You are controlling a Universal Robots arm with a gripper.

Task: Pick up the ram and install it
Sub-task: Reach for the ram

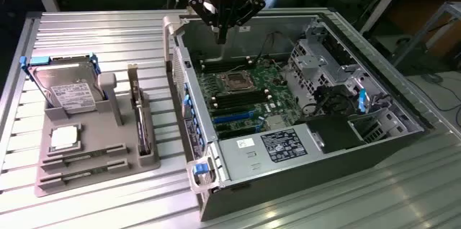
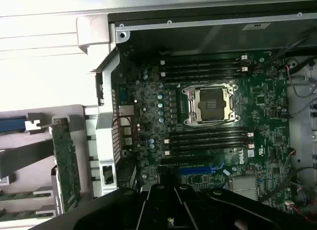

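Jaws hang closed, empty, above the case (image 1: 303, 186); the ram (image 1: 85, 160) lies lengthwise across the exterior view.

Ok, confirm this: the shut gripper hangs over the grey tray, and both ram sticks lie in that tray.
Wrong in one respect: the exterior view shows the shut gripper hanging over the open computer case, not the grey tray. Both ram sticks do lie in that tray.
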